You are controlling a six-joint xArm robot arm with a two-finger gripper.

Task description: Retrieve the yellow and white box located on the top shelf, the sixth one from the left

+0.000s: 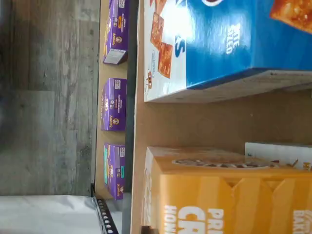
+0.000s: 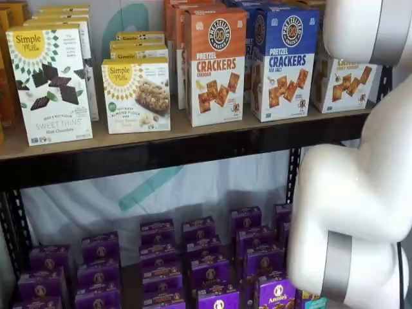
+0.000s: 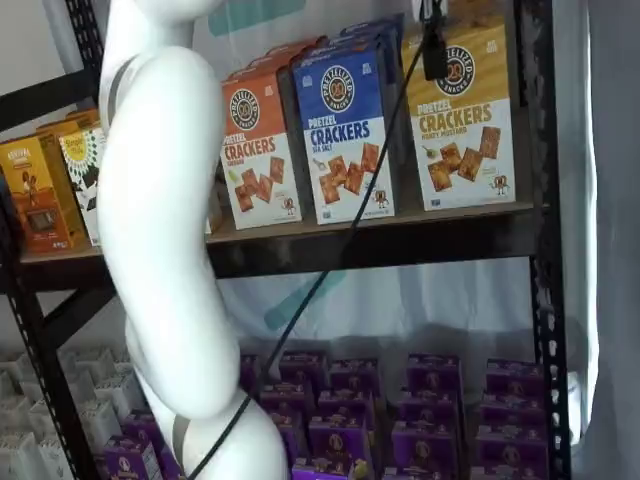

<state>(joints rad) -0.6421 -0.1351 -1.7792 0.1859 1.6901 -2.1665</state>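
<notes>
Over on the far side from the claw sits the orange Pretzel Crackers box [image 3: 258, 150], then the blue one [image 3: 345, 140] right next to it, both upright on the top shelf [image 3: 400, 235]. Neither is the target.

Next along is the one we want: the yellow and white box [image 3: 465, 130], standing upright at the shelf's front edge, just beside the blue box. It shows in both shelf views, though the white arm covers part of it in one [image 2: 341, 84].

And here's the claw [image 3: 434, 55], hanging from the top of a shelf view with its cable trailing down. It sits right at the box's upper front corner, on the side nearest the blue box, so the box is directly below and behind it. Only a dark sliver of finger shows, side-on, so I cannot tell whether it is released, clenched or grasping the cardboard.

The wrist view puts the yellow box top [image 1: 219, 195] very close, with the blue box [image 1: 234, 44] across a bare strip of shelf.

By my judgement this is the grasp step. To do it well, centre the fingers across the box's narrow sides, keep clear of the blue neighbour, close firmly, then draw straight out so the box clears the front rail without tipping.
</notes>
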